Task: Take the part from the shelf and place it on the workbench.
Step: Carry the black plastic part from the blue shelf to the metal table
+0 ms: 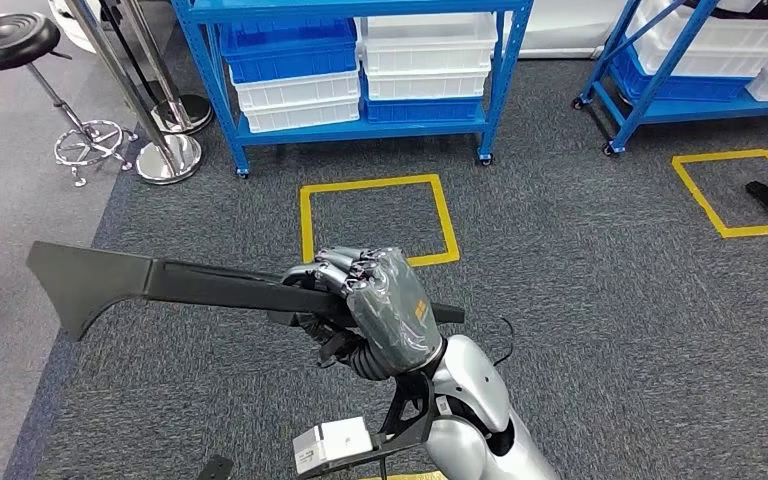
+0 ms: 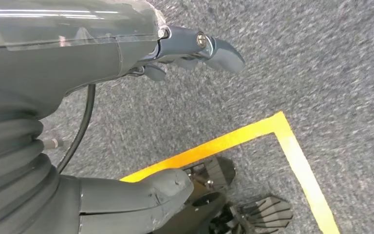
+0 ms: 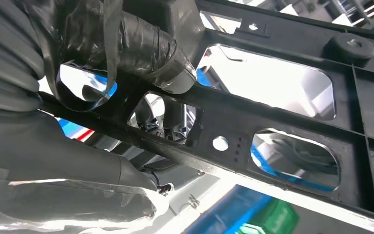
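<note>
Head view: the right hand (image 1: 365, 305), at centre frame, is gripping a long black part (image 1: 160, 283) that is reaching toward the left edge above grey carpet (image 1: 600, 300); the fingers are hiding its middle. A blue shelf (image 1: 360, 70) is cut off at the top.

Left wrist view: the left hand (image 2: 175, 48) is holding nothing, fingers loosely extended over yellow floor tape (image 2: 253, 136).

Right wrist view: the fingers (image 3: 141, 44) are wrapping a rib of the part (image 3: 282, 117), whose far end is cropped.
</note>
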